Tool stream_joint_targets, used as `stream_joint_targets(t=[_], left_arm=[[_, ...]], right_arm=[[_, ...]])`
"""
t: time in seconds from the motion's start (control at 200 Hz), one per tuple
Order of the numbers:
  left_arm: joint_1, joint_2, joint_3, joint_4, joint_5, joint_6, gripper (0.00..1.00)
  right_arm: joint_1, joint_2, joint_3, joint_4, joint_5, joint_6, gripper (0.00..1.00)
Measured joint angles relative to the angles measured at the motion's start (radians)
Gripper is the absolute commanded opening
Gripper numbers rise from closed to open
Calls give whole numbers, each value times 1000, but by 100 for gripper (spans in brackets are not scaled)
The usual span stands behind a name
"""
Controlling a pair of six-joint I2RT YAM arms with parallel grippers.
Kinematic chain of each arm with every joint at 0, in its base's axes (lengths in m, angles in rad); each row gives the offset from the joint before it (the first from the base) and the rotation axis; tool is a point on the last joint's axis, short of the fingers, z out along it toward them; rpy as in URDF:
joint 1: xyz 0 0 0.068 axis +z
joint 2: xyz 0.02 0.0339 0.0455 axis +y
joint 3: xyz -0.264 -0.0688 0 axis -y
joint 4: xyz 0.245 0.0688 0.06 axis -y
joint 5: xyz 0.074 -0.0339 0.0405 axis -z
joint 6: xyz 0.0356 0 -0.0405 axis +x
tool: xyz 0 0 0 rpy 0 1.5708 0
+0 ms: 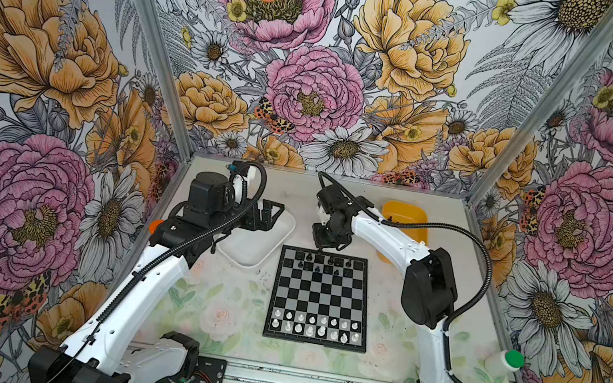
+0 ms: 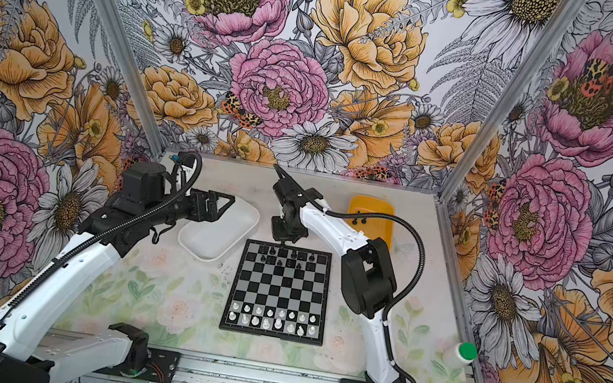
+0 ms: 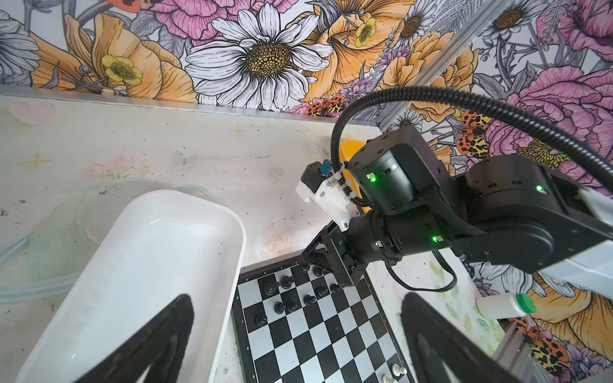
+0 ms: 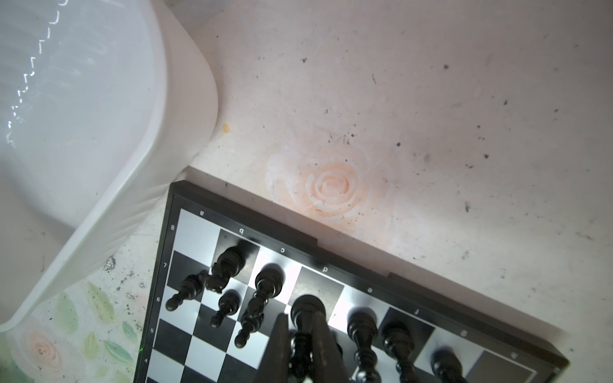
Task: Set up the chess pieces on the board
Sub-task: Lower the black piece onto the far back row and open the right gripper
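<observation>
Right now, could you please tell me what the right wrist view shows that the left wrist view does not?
Only the right wrist view shows the black piece clamped in the right gripper. Only the left wrist view shows the open left gripper, the yellow tub, the green-capped bottle and a few white pieces. Both show the white tub, the board and the other black pieces.

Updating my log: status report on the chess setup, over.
Left gripper open, over white tub. Right gripper shut on black piece at board's far edge. White pieces fill near rows; black rows part-filled. Nothing blocking.
</observation>
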Motion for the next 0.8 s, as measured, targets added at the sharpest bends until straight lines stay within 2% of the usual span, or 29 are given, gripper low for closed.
stream_joint_targets(t=[0.801], left_arm=[[0,3,6,-3,0,-1,99]], right_arm=[[4,0,-76,42,-18,0,13]])
